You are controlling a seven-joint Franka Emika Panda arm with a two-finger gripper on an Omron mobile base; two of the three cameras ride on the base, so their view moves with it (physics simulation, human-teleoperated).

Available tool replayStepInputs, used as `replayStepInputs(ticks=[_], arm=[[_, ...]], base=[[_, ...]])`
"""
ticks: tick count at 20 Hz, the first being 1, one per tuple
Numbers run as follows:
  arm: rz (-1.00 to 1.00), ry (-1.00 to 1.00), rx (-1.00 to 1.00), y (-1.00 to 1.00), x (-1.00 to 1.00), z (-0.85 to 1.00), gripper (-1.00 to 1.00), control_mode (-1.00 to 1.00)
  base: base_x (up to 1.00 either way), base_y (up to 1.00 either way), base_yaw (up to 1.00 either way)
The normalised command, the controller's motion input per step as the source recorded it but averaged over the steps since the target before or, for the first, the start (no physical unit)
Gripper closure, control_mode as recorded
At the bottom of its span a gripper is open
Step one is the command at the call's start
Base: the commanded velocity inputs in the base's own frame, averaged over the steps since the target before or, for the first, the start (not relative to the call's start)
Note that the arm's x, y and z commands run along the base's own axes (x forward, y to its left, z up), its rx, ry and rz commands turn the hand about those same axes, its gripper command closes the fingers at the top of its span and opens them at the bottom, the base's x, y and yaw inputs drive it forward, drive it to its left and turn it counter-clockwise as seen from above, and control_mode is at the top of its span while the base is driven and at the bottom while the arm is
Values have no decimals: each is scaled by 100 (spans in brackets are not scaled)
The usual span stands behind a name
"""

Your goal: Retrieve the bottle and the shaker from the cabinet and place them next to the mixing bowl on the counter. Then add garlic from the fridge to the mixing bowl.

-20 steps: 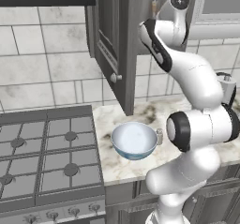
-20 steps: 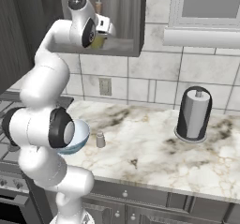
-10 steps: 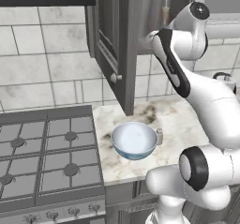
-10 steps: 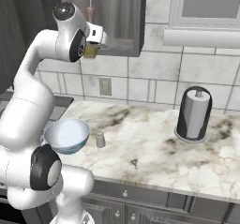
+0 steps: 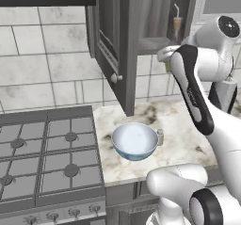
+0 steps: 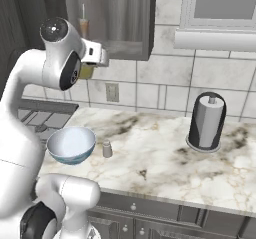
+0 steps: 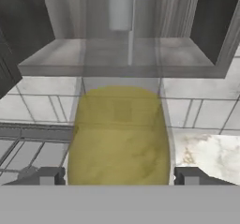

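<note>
Item: bottle [image 7: 119, 134], yellow-green contents, clear neck. Location: between the fingertips [image 7: 47, 176] of the tool [image 6: 90, 65], whose jaws stand wide on either side and close around its body; it hangs just below the cabinet [image 6: 117, 20] shelf edge, above the surface [image 6: 160, 153].

Change: over the past second the arm has swung outward and the bottle has come out of the cabinet with it.

Item: shaker [image 6: 107, 148], already standing just beside the mixing bowl [image 6: 71, 144].

Status, judged: bottle retrieval half done; lowering beside the bowl remains, then garlic.
</note>
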Motion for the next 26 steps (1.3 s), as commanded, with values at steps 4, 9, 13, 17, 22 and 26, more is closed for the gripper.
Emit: replayStepInputs(ticks=[4,9,13,17,22,26], arm=[[21,0,0,-8,-61,-44,100,-100],[31,0,0,-11,-29,-37,100,-100],[36,0,0,-13,-8,-30,100,-100],[36,0,0,-4,-22,-21,100,-100],[32,0,0,0,-22,-33,100,-100],[28,0,0,0,-16,-87,100,-100]], base=[[0,0,0],[0,0,0],[0,0,0],[0,0,0],[0,0,0],[0,0,0]])
